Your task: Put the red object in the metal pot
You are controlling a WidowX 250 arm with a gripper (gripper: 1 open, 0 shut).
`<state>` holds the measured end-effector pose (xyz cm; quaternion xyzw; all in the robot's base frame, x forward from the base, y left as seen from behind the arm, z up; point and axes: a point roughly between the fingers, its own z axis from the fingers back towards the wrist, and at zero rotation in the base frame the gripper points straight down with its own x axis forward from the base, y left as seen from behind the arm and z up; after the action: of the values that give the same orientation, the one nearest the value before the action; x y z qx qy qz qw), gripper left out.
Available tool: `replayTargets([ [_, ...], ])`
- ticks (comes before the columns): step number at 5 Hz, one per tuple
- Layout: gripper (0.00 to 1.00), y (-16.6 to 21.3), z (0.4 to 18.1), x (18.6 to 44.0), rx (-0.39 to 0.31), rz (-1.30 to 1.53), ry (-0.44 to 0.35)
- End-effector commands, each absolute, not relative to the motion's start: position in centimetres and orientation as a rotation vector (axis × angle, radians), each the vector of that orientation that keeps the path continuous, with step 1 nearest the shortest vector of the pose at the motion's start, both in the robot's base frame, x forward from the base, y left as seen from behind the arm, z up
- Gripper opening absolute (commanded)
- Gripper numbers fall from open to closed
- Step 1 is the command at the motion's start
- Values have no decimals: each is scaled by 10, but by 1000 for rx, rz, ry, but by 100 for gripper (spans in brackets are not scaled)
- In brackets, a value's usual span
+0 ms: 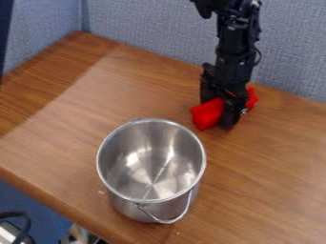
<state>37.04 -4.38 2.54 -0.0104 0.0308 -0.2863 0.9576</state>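
The red block point(220, 110) lies on the wooden table point(76, 95) at the right of the frame, just above centre, with its long side running from lower left to upper right. The metal pot point(152, 168) stands upright and empty in the lower middle of the frame, near the block but apart from it, its wire handle hanging down the front wall.

The main risk, as I judge it, is a poor grip. The block sits at a slant, so if the fingers point(224, 99) close off-centre or across a corner, the block may twist, skid along the smooth wood or squirt out towards the back wall, which is close by. A shallow pinch could also let it drop on the way to the pot. Being about as long as the pot's mouth is wide, the block could catch on the rim and tip out unless it goes in end-first or tilted. A low carry might knock the pot.

The fingers point straight down over the block and stand spread wide, one dark finger on each side of it. They straddle its middle and hold nothing yet. Whether either fingertip already touches the block's side or the table, I cannot tell from this view.
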Motion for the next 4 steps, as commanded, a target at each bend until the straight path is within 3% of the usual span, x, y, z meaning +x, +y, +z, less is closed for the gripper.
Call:
replayTargets([
  [1, 100, -48, 36, 378, -17, -520, 21],
  [2, 0, -57, 35, 379, -20, -475, 24],
  [3, 100, -57, 36, 379, -19, -505, 35],
  [4, 0, -53, 36, 384, -18, -531, 38],
])
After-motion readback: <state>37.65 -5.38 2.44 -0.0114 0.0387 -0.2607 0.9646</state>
